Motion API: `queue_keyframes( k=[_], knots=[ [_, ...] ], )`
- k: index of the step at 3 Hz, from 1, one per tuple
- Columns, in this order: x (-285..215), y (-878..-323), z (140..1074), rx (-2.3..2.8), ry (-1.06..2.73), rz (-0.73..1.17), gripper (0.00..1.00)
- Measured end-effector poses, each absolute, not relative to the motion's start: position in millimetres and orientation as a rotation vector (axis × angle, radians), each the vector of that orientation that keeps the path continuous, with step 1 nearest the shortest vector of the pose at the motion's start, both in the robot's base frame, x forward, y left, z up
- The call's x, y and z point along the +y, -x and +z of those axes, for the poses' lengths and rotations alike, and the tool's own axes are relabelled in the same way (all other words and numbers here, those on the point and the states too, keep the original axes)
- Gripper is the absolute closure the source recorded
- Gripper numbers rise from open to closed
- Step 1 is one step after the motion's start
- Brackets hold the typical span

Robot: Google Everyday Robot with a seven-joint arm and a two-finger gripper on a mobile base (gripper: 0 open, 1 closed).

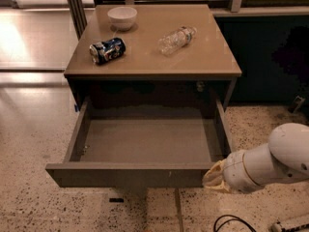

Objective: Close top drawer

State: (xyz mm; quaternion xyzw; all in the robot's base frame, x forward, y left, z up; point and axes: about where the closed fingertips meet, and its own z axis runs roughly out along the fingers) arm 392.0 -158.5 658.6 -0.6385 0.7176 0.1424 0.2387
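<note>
The top drawer stands pulled far out of the cabinet, wide and shallow, its plain grey inside empty. Its flat front panel faces me along the near edge. My white arm comes in from the lower right. The gripper at its end sits against the right end of the drawer's front panel, at the near right corner. Its fingers are closed and rest against the panel.
On the cabinet top lie a white bowl at the back left, a crushed blue can on its side and a clear plastic bottle lying down. Speckled floor surrounds the cabinet. A black cable lies at the lower right.
</note>
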Motion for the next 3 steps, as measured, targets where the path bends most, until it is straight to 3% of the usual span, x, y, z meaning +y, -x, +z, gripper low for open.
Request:
queue_keyframes(
  k=[2, 3],
  knots=[
    [-161.5, -447.7, 691.6, 1.847, 1.832, 0.337, 1.0],
    [-157.3, -444.5, 685.6, 1.852, 1.84, 0.347, 1.0]
  ],
)
